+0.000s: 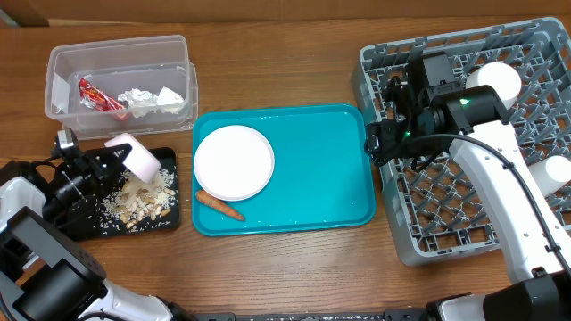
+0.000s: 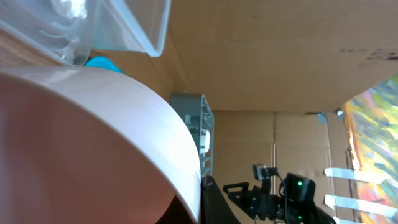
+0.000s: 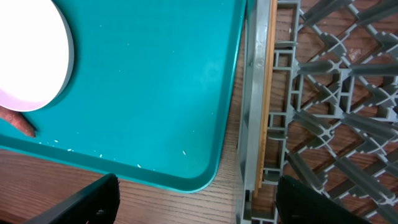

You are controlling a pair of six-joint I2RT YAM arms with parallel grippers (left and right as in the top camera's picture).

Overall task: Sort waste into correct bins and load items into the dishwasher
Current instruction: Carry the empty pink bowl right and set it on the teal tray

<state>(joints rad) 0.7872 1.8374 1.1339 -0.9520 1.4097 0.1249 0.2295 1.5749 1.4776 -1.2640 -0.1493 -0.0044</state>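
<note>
Bowl: the white bowl [image 1: 136, 157] sits at the left of the overhead view, tipped on its side above the black tray [image 1: 89, 223]. In my left wrist view its pale wall fills the lower left of the frame.
Left gripper: my left gripper [image 1: 114, 162] is clamped on the bowl. The fingers themselves are visible at its edge.
Scraps: beige scraps [image 1: 143, 198] lie heaped in the black tray just below the bowl, with loose grains spread toward the tray's lower left.
Tub: the clear tub [image 1: 120, 45] is at upper left, just above the black tray. It holds a red wrapper [image 1: 96, 94] at its left and crumpled tissue [image 1: 143, 98] beside that.
Plate: the white plate [image 1: 234, 161] lies flat in the left half of the teal tray [image 1: 312, 169], at frame centre.
Carrot: the carrot [image 1: 219, 205] lies in the teal tray, touching or just under the plate's lower edge.
Rack: the grey rack [image 1: 428, 241] fills the right side, just beside the teal tray. Two white cups [image 1: 495, 80] stand in it, at upper right and far right.
Chopsticks: the chopsticks [image 3: 264, 112] lie along the rack's left wall.
Right gripper: my right gripper [image 3: 198, 183] hangs over the gap between teal tray and rack, fingers wide apart and holding nothing.
Table: a wooden table [image 1: 285, 53] bears it all.
</note>
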